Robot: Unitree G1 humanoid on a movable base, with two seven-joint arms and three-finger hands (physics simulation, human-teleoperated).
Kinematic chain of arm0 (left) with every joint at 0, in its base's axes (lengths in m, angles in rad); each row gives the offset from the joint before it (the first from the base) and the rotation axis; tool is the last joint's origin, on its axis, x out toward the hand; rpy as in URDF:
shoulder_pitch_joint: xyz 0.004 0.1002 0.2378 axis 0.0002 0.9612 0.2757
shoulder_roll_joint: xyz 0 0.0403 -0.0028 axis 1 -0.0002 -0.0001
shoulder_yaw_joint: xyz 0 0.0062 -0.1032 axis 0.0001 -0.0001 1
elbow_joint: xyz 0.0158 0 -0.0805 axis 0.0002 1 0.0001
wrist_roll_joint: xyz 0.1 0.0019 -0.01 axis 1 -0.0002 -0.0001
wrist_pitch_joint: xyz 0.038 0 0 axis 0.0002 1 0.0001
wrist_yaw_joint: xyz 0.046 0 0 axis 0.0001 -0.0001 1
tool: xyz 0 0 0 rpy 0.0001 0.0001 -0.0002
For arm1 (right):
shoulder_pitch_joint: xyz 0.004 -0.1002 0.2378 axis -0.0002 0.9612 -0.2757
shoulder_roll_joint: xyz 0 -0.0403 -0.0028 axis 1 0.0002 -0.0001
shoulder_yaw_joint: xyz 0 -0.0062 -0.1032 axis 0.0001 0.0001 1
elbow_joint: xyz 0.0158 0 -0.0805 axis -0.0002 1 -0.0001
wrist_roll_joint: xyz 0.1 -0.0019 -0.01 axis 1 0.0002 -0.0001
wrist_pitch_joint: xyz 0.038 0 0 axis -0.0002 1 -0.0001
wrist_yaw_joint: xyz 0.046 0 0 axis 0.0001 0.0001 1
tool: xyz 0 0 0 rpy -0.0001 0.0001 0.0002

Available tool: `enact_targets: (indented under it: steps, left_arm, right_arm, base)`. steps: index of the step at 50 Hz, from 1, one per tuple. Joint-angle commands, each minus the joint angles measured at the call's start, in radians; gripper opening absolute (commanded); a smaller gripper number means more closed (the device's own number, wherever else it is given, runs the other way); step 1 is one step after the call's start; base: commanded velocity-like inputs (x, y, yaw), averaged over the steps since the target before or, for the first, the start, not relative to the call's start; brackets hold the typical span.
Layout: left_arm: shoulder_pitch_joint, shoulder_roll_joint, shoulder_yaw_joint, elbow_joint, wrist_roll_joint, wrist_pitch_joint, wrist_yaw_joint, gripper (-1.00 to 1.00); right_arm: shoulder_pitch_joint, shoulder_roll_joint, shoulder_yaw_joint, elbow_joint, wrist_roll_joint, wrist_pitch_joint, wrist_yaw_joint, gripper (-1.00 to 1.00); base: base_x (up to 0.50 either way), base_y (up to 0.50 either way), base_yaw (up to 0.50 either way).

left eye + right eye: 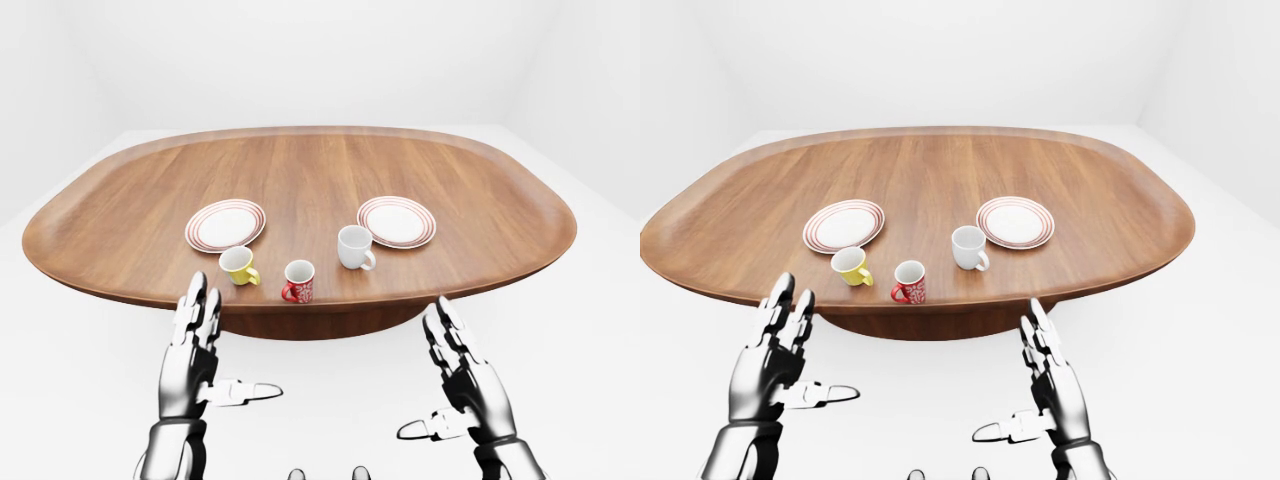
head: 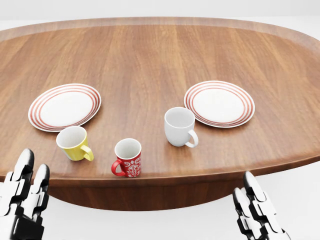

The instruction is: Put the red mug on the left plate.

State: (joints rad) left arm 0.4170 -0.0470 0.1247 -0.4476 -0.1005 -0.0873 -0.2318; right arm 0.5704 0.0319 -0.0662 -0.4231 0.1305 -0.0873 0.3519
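Observation:
The red mug (image 2: 128, 158), patterned in white, stands upright near the table's lower edge in the head view, handle to the left. The left plate (image 2: 64, 106), white with red rings, lies up and to the left of it, past a yellow mug (image 2: 74, 143). My left hand (image 1: 225, 345) is open below the table edge, under the yellow mug, holding nothing. At the lower right, also below the edge, my right hand (image 1: 425, 375) is open with its fingers spread. Neither hand touches a mug.
A white mug (image 2: 180, 127) stands right of the red mug, handle to the lower right. A second red-ringed plate (image 2: 219, 103) lies beyond it at the right. The oval wooden table (image 1: 300, 170) stands on a white floor.

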Motion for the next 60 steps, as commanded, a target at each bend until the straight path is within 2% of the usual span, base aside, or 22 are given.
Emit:
enact_targets:
  steps: [1,10,25,60]
  left_arm:
    - [0.023,-0.011,0.012,-0.019,-0.006,0.000,-0.017,1.00]
    - [0.023,-0.011,0.011,-0.019,-0.005,0.000,-0.019,1.00]
    - [0.032,-0.010,0.002,-0.024,0.001,0.000,-0.019,1.00]
    - [0.035,-0.010,0.002,-0.024,0.001,0.000,-0.028,1.00]
  right_arm:
    - [0.031,0.007,-0.005,-0.017,0.014,0.000,0.028,1.00]
    - [0.019,0.011,-0.011,-0.016,-0.008,0.000,0.018,1.00]
    - [0.031,0.008,-0.011,-0.007,-0.003,0.000,0.056,1.00]
    - [0.041,0.001,0.001,0.016,0.002,0.000,0.059,1.00]
  base:
    - [0.00,0.00,0.00]
    - [0.00,0.00,0.00]
    - [0.12,0.50,0.00]
    - [0.18,0.50,0.00]
